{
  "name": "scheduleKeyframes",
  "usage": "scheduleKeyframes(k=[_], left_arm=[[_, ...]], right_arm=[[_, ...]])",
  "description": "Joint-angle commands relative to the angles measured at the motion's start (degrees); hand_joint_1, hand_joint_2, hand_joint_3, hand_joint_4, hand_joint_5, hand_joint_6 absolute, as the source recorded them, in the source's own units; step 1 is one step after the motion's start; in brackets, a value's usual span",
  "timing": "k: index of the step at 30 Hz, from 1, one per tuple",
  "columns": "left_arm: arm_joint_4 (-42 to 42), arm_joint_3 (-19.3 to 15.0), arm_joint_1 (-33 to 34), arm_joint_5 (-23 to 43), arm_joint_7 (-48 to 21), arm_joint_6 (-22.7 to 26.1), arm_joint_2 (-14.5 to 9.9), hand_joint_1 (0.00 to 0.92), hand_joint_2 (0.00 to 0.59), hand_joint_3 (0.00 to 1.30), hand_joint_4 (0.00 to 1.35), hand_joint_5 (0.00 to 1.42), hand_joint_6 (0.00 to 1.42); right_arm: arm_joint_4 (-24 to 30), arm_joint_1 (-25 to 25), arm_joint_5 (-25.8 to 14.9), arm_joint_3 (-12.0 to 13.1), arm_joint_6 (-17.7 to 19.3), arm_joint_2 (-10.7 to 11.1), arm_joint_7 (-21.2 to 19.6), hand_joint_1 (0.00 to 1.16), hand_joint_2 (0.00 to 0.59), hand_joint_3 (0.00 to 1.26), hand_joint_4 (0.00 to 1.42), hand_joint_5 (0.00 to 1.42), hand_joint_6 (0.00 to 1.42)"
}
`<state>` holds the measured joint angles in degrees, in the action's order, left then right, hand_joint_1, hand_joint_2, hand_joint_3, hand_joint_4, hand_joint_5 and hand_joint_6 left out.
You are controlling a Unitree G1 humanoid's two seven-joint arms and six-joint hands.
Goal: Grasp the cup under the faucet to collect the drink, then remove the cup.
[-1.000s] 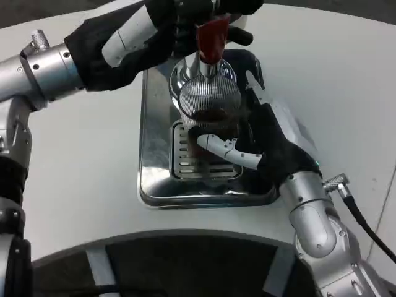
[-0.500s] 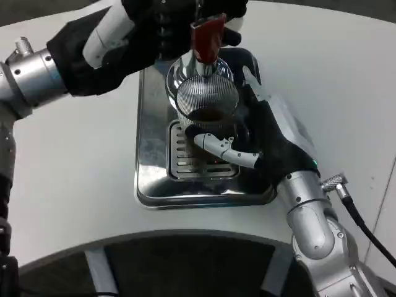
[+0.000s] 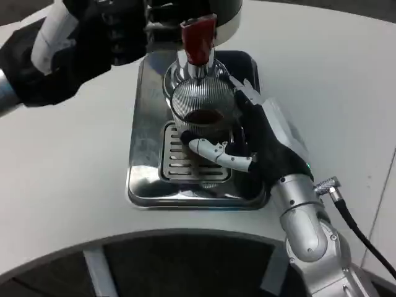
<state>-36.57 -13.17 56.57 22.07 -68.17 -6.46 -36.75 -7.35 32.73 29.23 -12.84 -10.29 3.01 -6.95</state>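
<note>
The right hand's fingers (image 3: pixel 218 152) were spread open around the lower front of the cup (image 3: pixel 201 114), not yet closed on it, with the white-and-black thumb lying across the side of the cup facing the camera. The right hand (image 3: pixel 263 145) reached in from the near right part of the surface, its white back turned up and to the right, and its silver forearm (image 3: pixel 306 226) ran down toward the near right corner, with a black cable (image 3: pixel 359 226) trailing beside it. The cup was a ribbed, transparent vessel holding a dark drink (image 3: pixel 203 116); it stood over the slotted grate (image 3: pixel 179 154) of the drip tray (image 3: pixel 143 167), directly beneath the faucet (image 3: pixel 198 43), whose red handle rose just above the rim of the cup. The drip tray was a shiny rectangular metal basin, set toward the far middle of the white surface (image 3: pixel 74 179), its long sides running from far to near. The left hand (image 3: pixel 108 31) was at the far left, level with the top of the dispenser and just left of the red handle; its fingers were dark and blurred against the black body of the dispenser (image 3: pixel 185 15), so whether they were apart, together or pressing on a part of it could not be determined. The left forearm ran off toward the left edge.
</note>
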Motion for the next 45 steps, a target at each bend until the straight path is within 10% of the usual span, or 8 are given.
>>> scheduleKeyframes(k=[1,24,45], left_arm=[[1.0,-1.4,-2.1,0.7,1.0,1.3,-1.8,0.0,0.051,0.19,0.13,0.24,0.13],[-4.6,-5.8,-6.6,-0.7,7.4,-1.2,-7.8,0.0,0.051,0.22,0.17,0.27,0.14],[-3.2,-5.5,-12.9,-1.6,9.0,-3.9,-8.8,0.0,0.057,0.23,0.18,0.27,0.15]], right_arm=[[-0.5,-0.8,0.6,-0.4,-0.6,-0.5,-1.4,0.67,0.213,0.19,0.01,0.01,0.03],[0.0,-1.8,2.5,-0.8,-1.5,-1.5,-6.3,0.77,0.22,0.5,0.36,0.31,0.21],[0.8,-3.3,5.1,-1.2,-1.9,-1.4,-9.7,0.88,0.256,0.84,0.92,0.9,1.06]])
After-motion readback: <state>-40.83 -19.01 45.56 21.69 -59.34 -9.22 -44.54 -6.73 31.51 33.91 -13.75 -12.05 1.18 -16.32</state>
